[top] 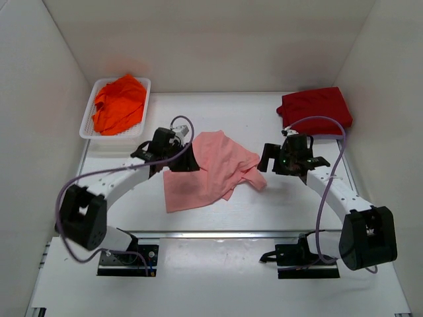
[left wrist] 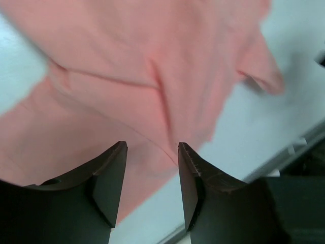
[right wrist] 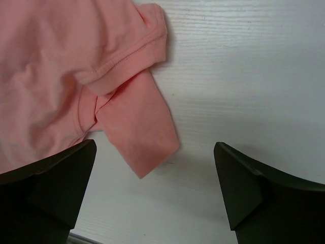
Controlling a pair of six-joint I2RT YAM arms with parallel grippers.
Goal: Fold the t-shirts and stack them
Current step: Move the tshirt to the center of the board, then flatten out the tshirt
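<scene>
The task is looking roughly a third done. The dark red t-shirt (top: 316, 107) is lying as a neat folded block at the far right of the worktop (top: 284, 208), so that one is reading as finished. The salmon-pink t-shirt (top: 208, 170) is lying mid-worktop between the two arms. It is partly doubled over with a ragged outline, so it is not yet fully folded and not yet stacked. The bright orange t-shirt (top: 119, 102) is sitting crumpled in the white slotted basket (top: 88, 127) at the far left, and it is looking untouched.

The left gripper (left wrist: 152, 152) is hovering over the pink shirt's left side, jaws parted with a clear gap and pinching nothing. The right gripper (right wrist: 155, 145) is hanging at the shirt's right edge, jaws spread wide and empty, with the sleeve (right wrist: 137, 137) lying flat below.

The pink cloth is looking like thin, matte jersey, creasing in shallow ridges, and the sleeve hem is showing a stitched double line. The worktop is showing white with a faint grain. The basket is looking like rigid plastic. The gripper fingers (left wrist: 109, 178) are showing black, hard and curved.
</scene>
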